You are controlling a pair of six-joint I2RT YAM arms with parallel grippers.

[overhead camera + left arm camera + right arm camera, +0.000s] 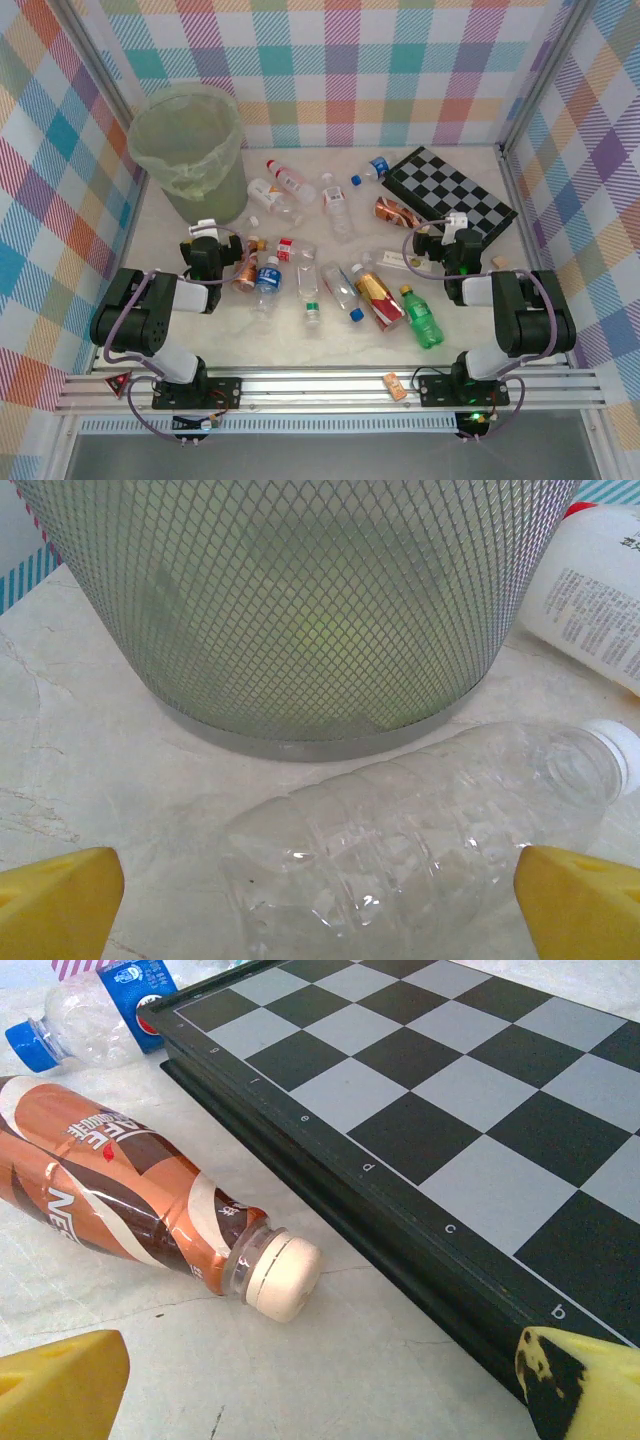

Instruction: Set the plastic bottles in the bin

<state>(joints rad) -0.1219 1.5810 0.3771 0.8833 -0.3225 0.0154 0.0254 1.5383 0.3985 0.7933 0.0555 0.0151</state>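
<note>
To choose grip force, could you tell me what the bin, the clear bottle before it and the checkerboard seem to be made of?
The bin: fine grey mesh, probably metal, with a solid base band; a pale-green liner shows through. The clear bottle: thin, glossy transparent plastic, ribbed and dented. The checkerboard: rigid matte board with black edge; wood or plastic, unclear.
</note>
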